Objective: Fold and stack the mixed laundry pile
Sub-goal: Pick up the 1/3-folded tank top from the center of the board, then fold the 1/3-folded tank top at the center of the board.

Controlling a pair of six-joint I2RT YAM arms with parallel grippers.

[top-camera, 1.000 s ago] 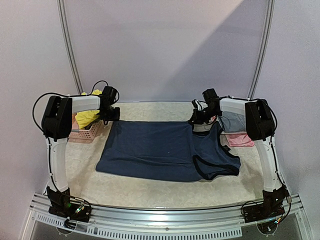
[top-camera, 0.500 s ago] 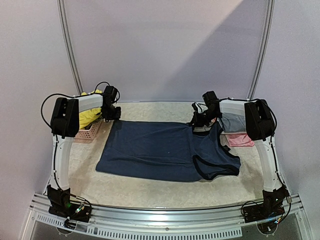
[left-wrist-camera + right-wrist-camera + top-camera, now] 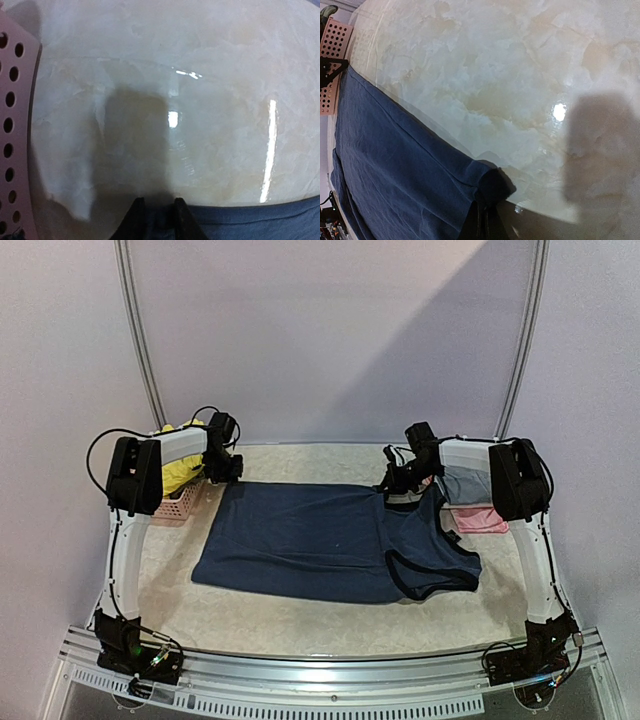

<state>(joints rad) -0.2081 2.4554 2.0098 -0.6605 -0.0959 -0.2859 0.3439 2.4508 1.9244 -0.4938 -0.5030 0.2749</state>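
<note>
A navy blue top (image 3: 330,540) lies spread flat across the middle of the table. My left gripper (image 3: 226,470) sits at the top's far left corner. In the left wrist view its two dark fingers (image 3: 134,222) stand a narrow gap apart astride the top's hem (image 3: 250,220), with blue cloth between them. My right gripper (image 3: 392,483) is at the far edge near the top's shoulder. In the right wrist view it (image 3: 481,212) is shut on a bunched fold of the navy cloth (image 3: 395,170). A bright yellow garment (image 3: 178,472) fills the basket.
A pink lattice basket (image 3: 172,506) stands at the far left, close beside my left gripper; its wall (image 3: 10,125) shows at the left wrist view's edge. Grey (image 3: 468,485) and pink (image 3: 482,523) folded pieces lie at the right under my right arm. Behind the table stands a pale wall.
The left arm's elbow has swung inward and back, and the left fingers have drawn closer together over the hem. The right gripper keeps its hold in the same place.
</note>
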